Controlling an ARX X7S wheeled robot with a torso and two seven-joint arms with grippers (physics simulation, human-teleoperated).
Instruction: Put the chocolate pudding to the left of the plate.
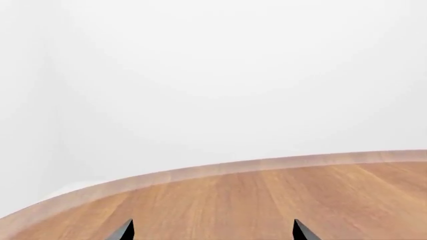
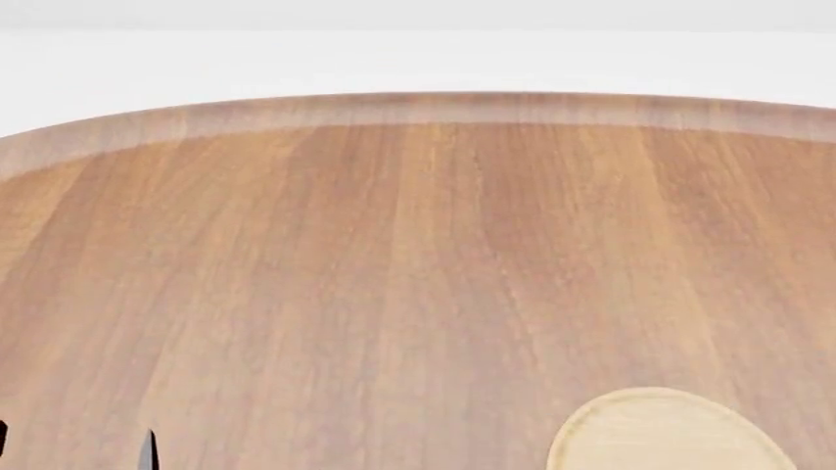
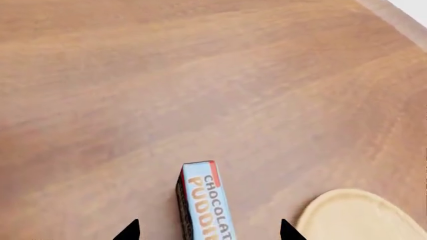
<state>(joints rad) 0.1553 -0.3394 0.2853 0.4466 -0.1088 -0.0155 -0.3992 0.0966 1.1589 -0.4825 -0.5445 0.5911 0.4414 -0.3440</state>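
Round wooden table (image 2: 392,274) with raised rim, white surroundings.

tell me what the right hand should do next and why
Probably close the right hand on the chocolate pudding. In the right wrist view its two fingertips sit apart on either side of the box, which stands on the table beside the plate. The fingers look open with gaps to the box, so no grip is evident yet; whether it is low enough cannot be told.
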